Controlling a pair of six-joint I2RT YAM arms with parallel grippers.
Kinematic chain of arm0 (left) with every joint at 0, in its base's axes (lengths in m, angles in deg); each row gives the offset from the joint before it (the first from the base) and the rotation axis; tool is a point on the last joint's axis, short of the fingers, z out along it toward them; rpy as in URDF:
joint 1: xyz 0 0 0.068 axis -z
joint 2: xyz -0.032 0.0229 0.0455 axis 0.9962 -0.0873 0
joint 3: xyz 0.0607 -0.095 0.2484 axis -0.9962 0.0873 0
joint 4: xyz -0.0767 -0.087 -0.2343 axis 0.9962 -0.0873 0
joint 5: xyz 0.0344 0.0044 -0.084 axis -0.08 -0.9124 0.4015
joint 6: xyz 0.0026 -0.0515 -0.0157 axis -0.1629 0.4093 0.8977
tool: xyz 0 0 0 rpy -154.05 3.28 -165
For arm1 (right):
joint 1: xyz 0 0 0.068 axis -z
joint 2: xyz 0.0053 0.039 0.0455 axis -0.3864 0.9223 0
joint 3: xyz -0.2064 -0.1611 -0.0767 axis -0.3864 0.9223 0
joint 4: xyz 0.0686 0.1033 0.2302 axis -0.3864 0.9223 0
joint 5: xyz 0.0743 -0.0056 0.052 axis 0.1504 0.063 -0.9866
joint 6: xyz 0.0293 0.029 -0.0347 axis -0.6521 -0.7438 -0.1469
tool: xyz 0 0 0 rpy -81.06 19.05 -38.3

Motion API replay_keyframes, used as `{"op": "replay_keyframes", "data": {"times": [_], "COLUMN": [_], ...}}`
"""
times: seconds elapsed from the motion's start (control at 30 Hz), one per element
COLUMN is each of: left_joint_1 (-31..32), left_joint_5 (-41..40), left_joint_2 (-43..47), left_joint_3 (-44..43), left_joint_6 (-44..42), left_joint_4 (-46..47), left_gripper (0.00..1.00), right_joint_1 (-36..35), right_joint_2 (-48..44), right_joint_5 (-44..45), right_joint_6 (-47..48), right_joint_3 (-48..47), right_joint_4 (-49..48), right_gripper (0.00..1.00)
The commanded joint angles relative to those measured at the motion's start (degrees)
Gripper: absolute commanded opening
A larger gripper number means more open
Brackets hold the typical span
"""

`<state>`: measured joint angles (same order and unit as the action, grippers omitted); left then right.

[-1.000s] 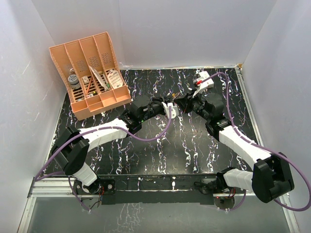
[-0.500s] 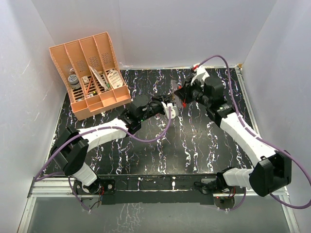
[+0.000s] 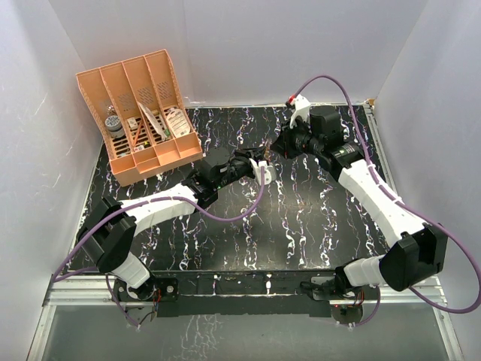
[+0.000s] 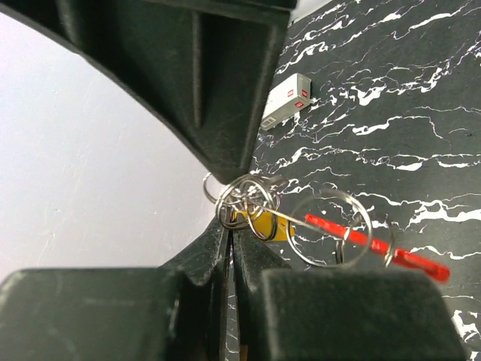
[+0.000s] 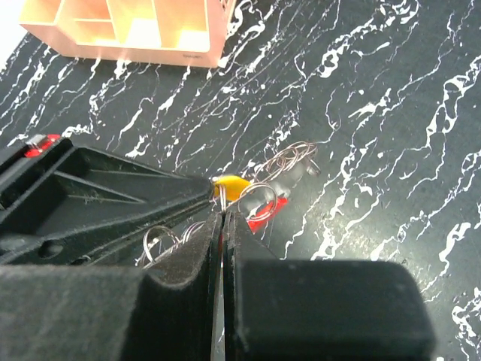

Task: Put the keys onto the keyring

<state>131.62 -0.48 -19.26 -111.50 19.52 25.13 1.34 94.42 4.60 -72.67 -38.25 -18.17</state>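
**Two closed grips crowd one tangle of rings**

The left gripper (image 4: pixel 230 235) has its jaws pressed together on a knot of thin wire rings (image 4: pixel 244 199). The right gripper (image 5: pixel 222 219) is likewise closed, its tips at the same bunch; I cannot tell whether it actually nips a ring. The bunch hangs between the two near the far edge of the table (image 3: pixel 301 226), about midway along it. The keys show only as a small yellow head (image 4: pixel 259 224) and a red one by the rings. The red key head, seen edge-on, juts out past a larger ring (image 4: pixel 331 228).

Likely trouble: with two hard pinches this close, any pull apart could bend a ring. It could also tug the bunch out of one grip and drop it. The wire looks smooth, glossy and springy, so it may slide between flat pads. The loops interlock and could snag instead of threading. The red head looks slim and stiff. The tabletop is black with white veining, which makes fine wire hard to pick out.
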Motion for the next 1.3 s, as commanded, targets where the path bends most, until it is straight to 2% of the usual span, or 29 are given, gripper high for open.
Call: {"op": "replay_keyframes", "data": {"times": [0.0,0.43,1.27], "left_joint_1": [0.09,-0.03,0.07], "left_joint_5": [-1.18,-2.08,1.85], "left_joint_2": [2.93,1.57,2.81], "left_joint_3": [-0.73,-0.56,0.69], "left_joint_6": [-0.08,-0.34,0.45], "left_joint_4": [0.17,1.43,4.70], "left_gripper": [0.00,0.00,0.00], "right_joint_1": [-0.17,-0.18,-0.62], "right_joint_2": [-3.97,-14.60,-12.94], "right_joint_5": [1.19,5.24,5.20], "right_joint_6": [0.72,0.57,-0.93], "right_joint_3": [2.61,15.30,20.58], "right_joint_4": [-3.92,-17.02,-27.62], "right_gripper": [0.00,0.00,0.00]}}
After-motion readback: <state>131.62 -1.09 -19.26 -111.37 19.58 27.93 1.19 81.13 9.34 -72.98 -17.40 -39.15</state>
